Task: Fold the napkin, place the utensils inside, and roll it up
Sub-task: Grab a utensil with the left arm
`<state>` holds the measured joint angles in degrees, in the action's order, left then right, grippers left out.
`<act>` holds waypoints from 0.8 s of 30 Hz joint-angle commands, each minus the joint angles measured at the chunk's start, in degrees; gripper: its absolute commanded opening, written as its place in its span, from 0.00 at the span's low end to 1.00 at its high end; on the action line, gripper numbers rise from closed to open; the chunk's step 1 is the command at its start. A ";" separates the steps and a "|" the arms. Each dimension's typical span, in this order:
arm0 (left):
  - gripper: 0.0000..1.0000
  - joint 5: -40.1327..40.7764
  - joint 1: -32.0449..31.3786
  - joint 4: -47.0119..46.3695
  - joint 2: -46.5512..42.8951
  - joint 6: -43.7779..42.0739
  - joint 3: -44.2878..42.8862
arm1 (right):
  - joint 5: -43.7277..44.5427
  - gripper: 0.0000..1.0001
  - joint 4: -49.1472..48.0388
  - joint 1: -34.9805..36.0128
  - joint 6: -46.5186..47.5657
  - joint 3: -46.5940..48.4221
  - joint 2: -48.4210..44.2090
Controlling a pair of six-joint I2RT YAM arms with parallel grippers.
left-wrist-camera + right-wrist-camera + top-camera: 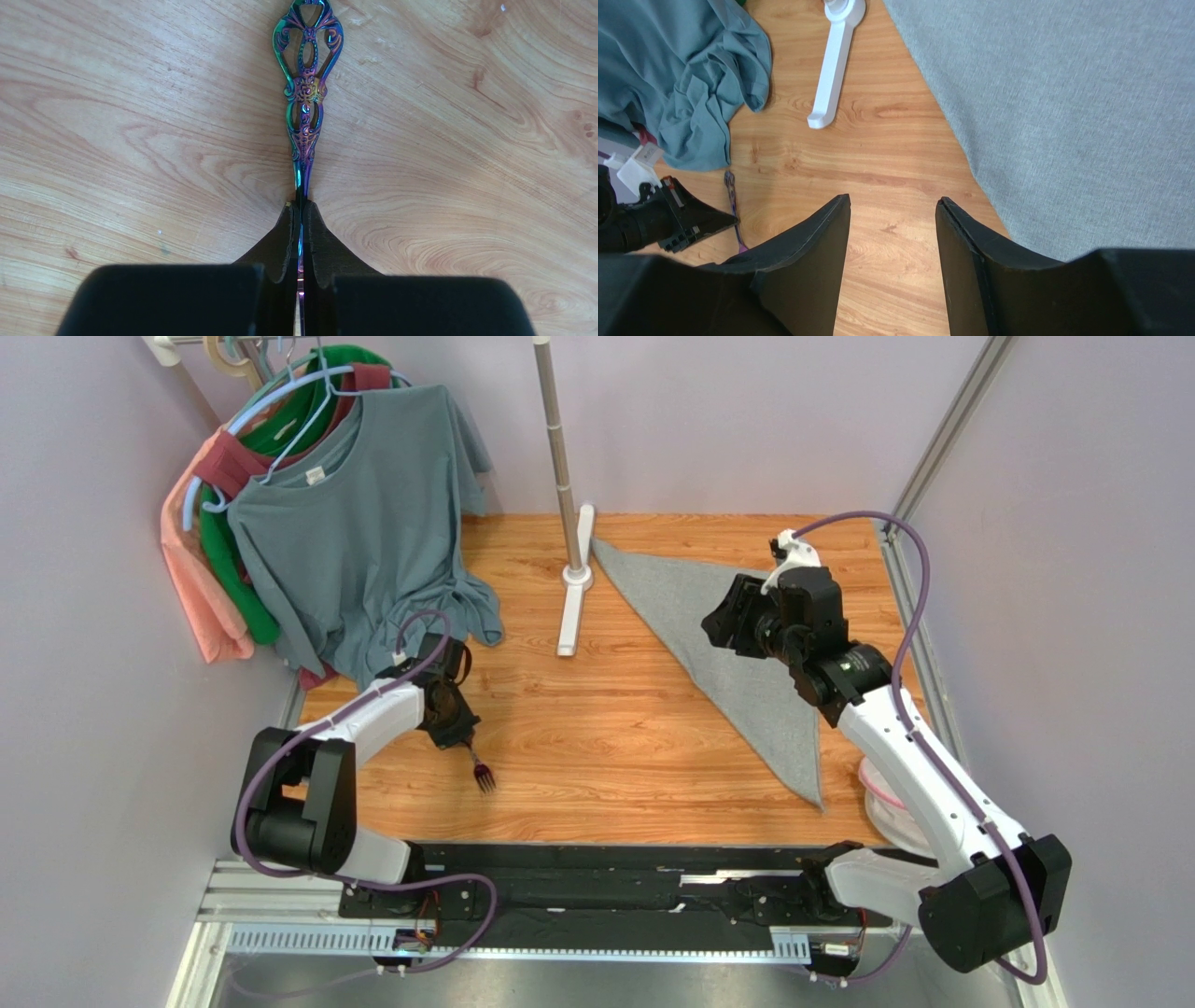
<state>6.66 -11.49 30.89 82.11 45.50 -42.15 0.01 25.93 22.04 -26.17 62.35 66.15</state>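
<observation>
While top view shows only tines, wrist shows left jaws pinching ornate fork [305, 91] — right jaws spread.

Centre and near strip of bench [617, 756]: bare wood, open. Far centre blocked by garment rack pole [557, 434] and white foot [574, 595]. Far left: blue-grey T-shirt [358, 532] drapes onto bench. Left end effector [466, 745], clamped on fork [483, 777], occupies left. Napkin [701, 630] flat at right.

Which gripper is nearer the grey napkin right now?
Right. The right gripper hovers open at the napkin edge; the left gripper, well away, is shut on the fork.
</observation>
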 commanded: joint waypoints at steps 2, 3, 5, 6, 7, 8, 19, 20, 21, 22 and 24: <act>0.00 -4.10 -0.20 -0.48 -3.42 -0.85 -0.65 | -7.37 0.52 -2.81 0.98 -1.60 -2.93 -1.81; 0.00 -5.06 -0.81 -0.48 -4.49 0.20 -0.74 | -8.26 0.52 -3.86 1.59 -1.51 -4.15 -1.90; 0.00 -5.60 -1.69 -0.48 -7.55 1.26 -1.09 | -10.11 0.52 -5.10 4.48 -1.42 -5.30 -1.64; 0.00 -5.86 -2.31 -0.48 -8.44 2.39 -1.61 | -10.73 0.52 -6.76 5.63 -1.69 -6.35 -0.86; 0.00 -6.04 -3.36 -0.48 -10.11 3.01 -1.79 | -11.60 0.52 -7.73 6.86 -2.12 -6.97 -0.33; 0.00 -6.13 -3.80 -0.48 -10.73 3.72 -2.06 | -13.61 0.52 -8.78 9.05 -2.56 -7.58 0.20; 0.00 -9.73 -11.10 -6.36 -12.94 9.70 -7.50 | -24.00 0.51 -25.40 20.14 -12.13 -8.30 14.69; 0.00 -10.08 -11.54 -7.16 -12.94 9.96 -7.68 | -25.66 0.51 -29.50 20.23 -13.10 -8.73 15.49; 0.00 -10.69 -11.80 -7.95 -12.94 10.57 -7.68 | -26.63 0.51 -31.10 20.41 -14.24 -9.17 16.20; 0.00 -10.87 -11.98 -9.70 -13.20 10.93 -7.60 | -27.60 0.51 -32.60 20.50 -15.30 -9.52 16.90; 0.00 -11.22 -12.77 -11.11 -13.46 11.80 -7.42 | -28.66 0.51 -34.72 20.85 -17.33 -9.88 18.66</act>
<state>-2.72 -23.03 25.82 70.54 54.15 -47.64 -23.97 1.67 42.39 -37.87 52.42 83.07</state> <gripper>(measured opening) 0.010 0.513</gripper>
